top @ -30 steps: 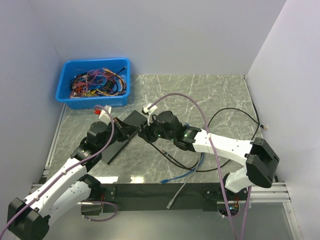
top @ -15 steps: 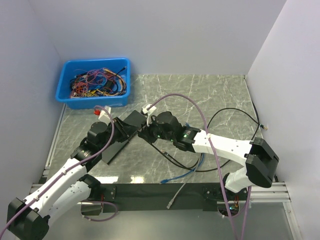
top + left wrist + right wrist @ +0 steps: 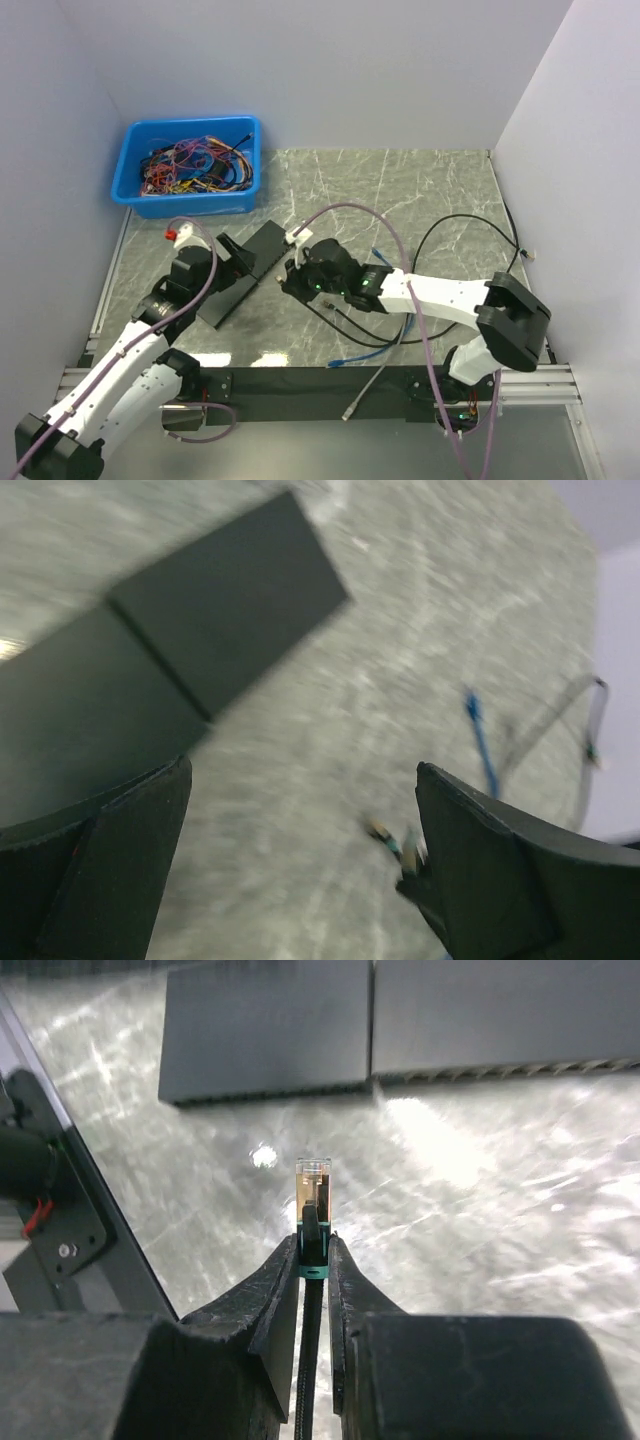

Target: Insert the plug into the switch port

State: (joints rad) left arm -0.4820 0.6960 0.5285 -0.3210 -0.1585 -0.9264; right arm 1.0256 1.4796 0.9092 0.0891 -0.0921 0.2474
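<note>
The switch [image 3: 245,272] is a long black two-part box lying slantwise on the marble table; it fills the top of the right wrist view [image 3: 265,1035] and the upper left of the left wrist view [image 3: 200,650]. The plug [image 3: 313,1185], clear with a teal boot on a black cable, is pinched in my right gripper [image 3: 313,1245]. It points at the switch's ridged front edge with a gap between them. My right gripper [image 3: 290,277] sits just right of the switch. My left gripper [image 3: 238,262] hovers over the switch, its jaws [image 3: 302,770] wide open and empty.
A blue bin [image 3: 190,165] of tangled wires stands at the back left. A loose blue cable [image 3: 360,350], a grey cable [image 3: 362,388] and a black cable loop [image 3: 460,240] lie on the table under and around the right arm. Grey walls enclose the table.
My left gripper has opened wide and drawn back toward the near left. My right gripper, shut on the plug, has shifted slightly nearer and lower beside the switch.
</note>
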